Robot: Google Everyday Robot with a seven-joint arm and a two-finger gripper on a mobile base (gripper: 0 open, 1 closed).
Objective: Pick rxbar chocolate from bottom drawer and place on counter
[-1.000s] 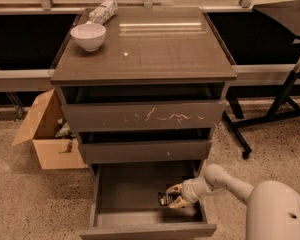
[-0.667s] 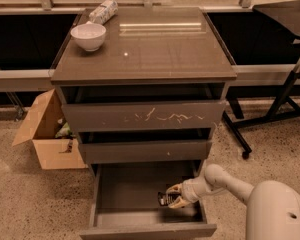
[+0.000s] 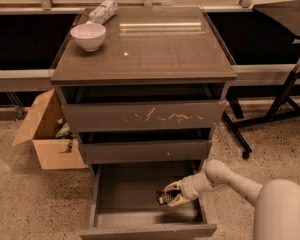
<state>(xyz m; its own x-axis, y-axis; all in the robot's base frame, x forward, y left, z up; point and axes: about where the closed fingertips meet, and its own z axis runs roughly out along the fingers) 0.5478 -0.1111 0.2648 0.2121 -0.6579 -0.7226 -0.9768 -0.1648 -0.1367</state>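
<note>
The gripper (image 3: 171, 194) sits low inside the bottom drawer (image 3: 130, 196), below the counter's (image 3: 155, 49) front edge and toward its front-right corner. Its two fingers look clamped on one end of the bar (image 3: 163, 198) – the dark wrapper pokes out to the left between them, just above the drawer floor.

The hold seems to be on the wrapper's end only, so the bar could pivot or slip free on a quick lift. The middle drawer (image 3: 145, 151) overhangs the back of the opening, so a straight rise may catch the bar or wrist on it. The arm probably has to come forward, past the front edge, before going up. On top, the bowl (image 3: 88, 35) and packet (image 3: 103, 11) crowd the back-left corner, so a drop near the front or right edge looks safer.

Against the frames a second ago, almost nothing differs – gripper and bar are in about the same spot, with the lift only just begun.
</note>
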